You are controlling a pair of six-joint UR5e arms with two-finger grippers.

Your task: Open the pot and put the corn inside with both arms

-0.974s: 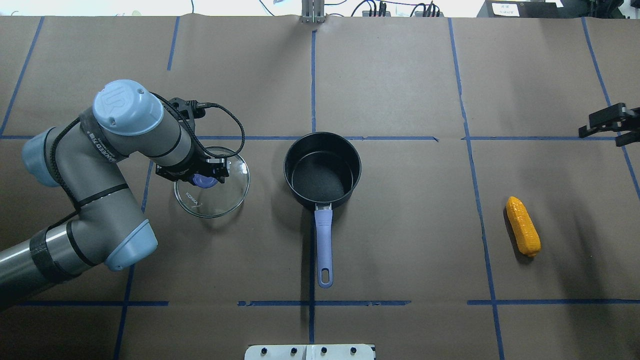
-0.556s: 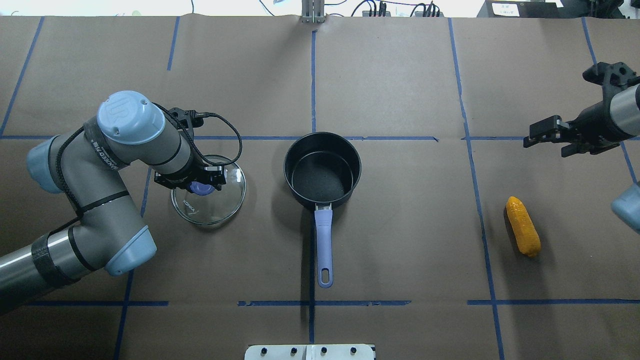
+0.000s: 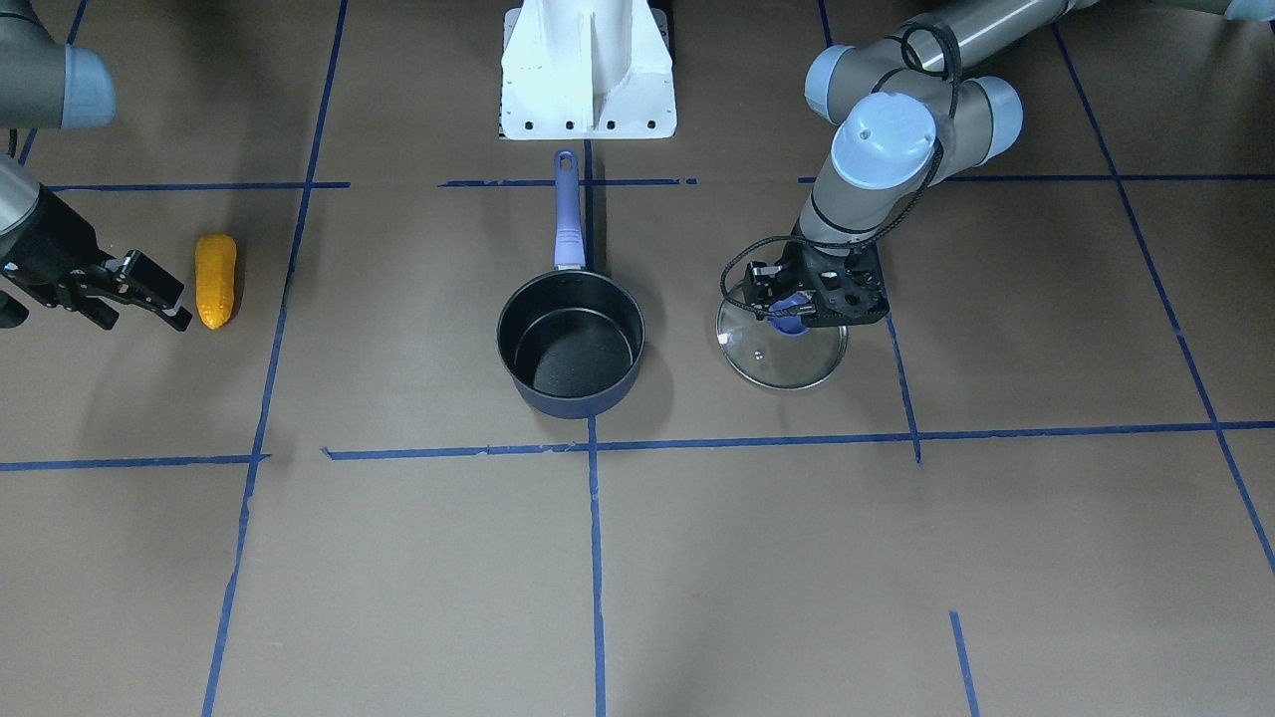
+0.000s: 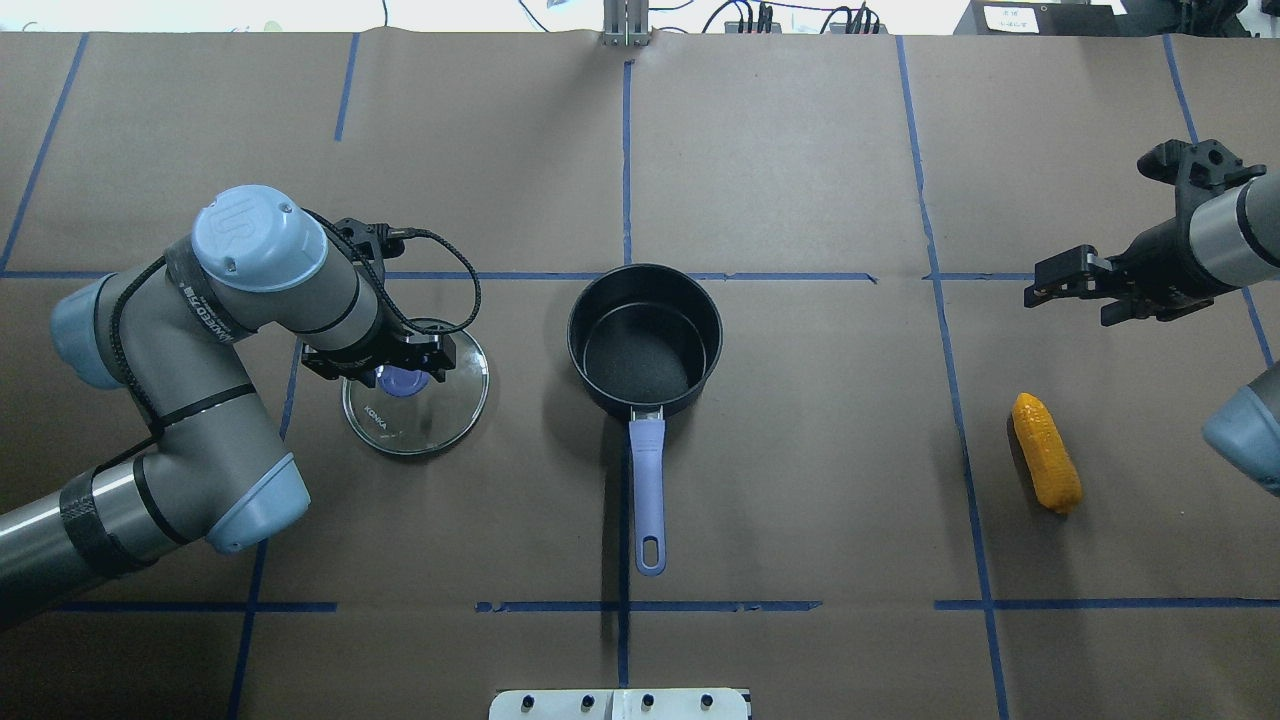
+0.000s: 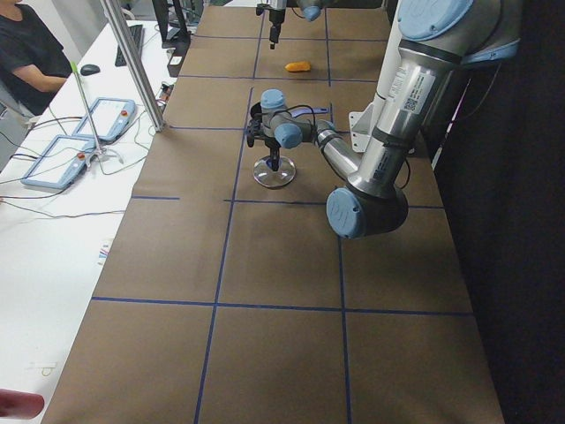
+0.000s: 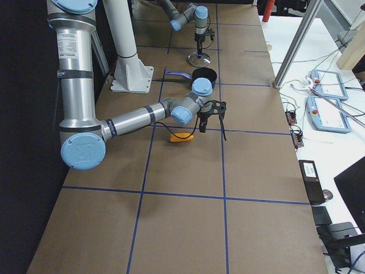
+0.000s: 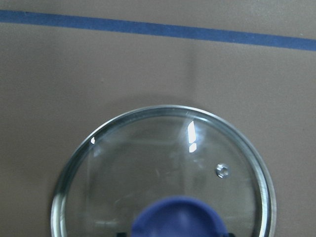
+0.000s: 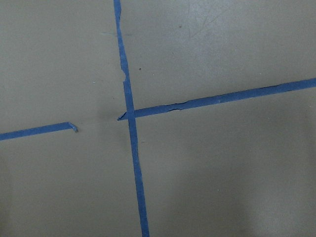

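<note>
The dark navy pot (image 4: pixel 645 340) stands open and empty at the table's middle, its purple handle (image 4: pixel 648 470) pointing toward the robot; it also shows in the front view (image 3: pixel 571 344). My left gripper (image 4: pixel 400 378) is opening around the purple knob of the glass lid (image 4: pixel 415 410), which lies left of the pot, apart from it. The lid shows in the left wrist view (image 7: pixel 163 177). The orange-yellow corn (image 4: pixel 1046 466) lies far right on the table. My right gripper (image 4: pixel 1090 292) is open and empty, hovering beyond the corn, away from it.
Blue tape lines divide the brown table cover. The white robot base plate (image 3: pixel 588 70) sits at the near edge behind the pot handle. A metal post (image 4: pixel 625 25) stands at the far edge. A side desk with tablets (image 5: pixel 88 132) lies beyond the table.
My right arm has come in from the right edge, moving left over the table beyond the corn. My left gripper has shifted the lid slightly left and nearer the robot.
</note>
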